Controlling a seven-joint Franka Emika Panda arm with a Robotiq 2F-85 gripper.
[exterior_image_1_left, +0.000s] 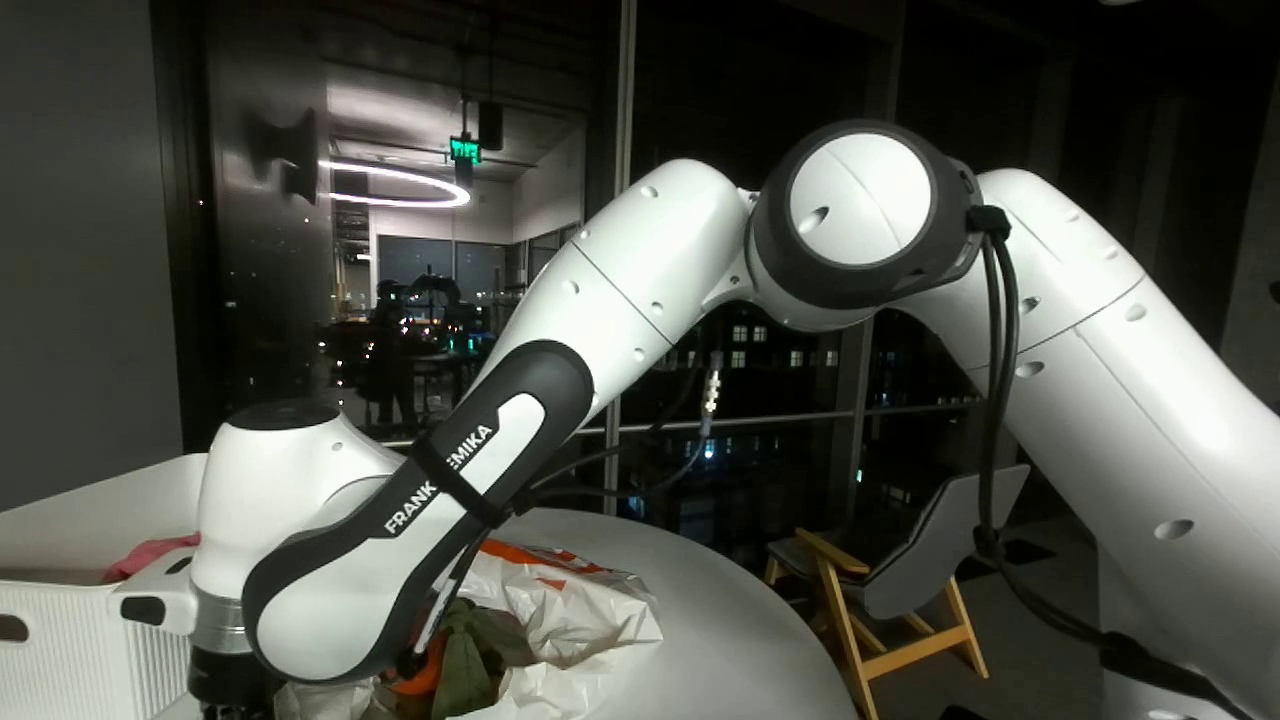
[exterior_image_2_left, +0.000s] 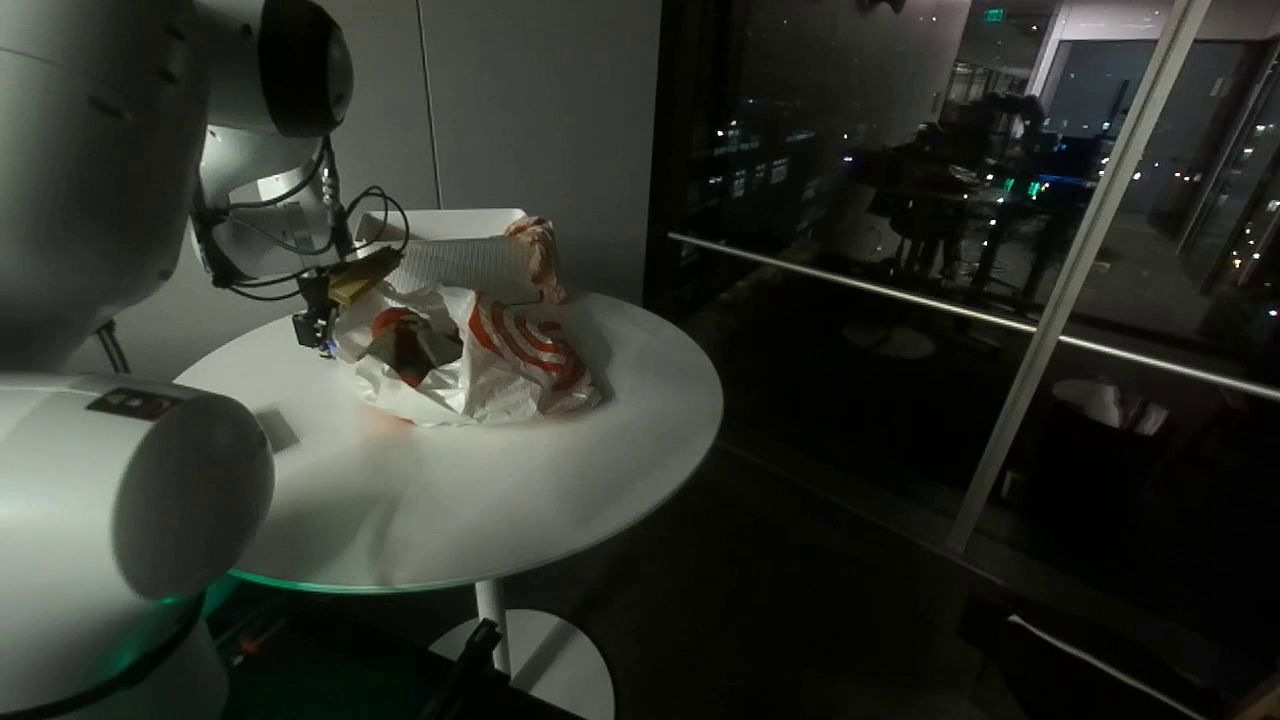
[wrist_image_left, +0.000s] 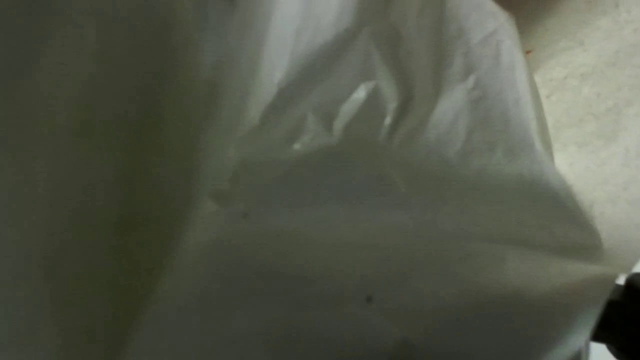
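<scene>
White bag (exterior_image_2_left: 490, 398): crumpled on the table (exterior_image_2_left: 520, 480), just beside the gripper (exterior_image_2_left: 320, 343), red and green contents (exterior_image_2_left: 405, 350) showing.
Fingers (wrist_image_left: 621, 315): released, spread wide; the one in the wrist view is near the plastic.
Table edge (exterior_image_2_left: 395, 588): round, well apart from the bag in front, leaving room there.
Bin (exterior_image_2_left: 460, 268): close behind the bag, cloth (exterior_image_2_left: 541, 258) over one corner, blocking that side.
Chair (exterior_image_1_left: 925, 560): beyond the table.

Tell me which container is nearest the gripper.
The red-printed white bag: it lies right beside the gripper and fills much of the wrist view; the ribbed bin stands farther off.
</scene>
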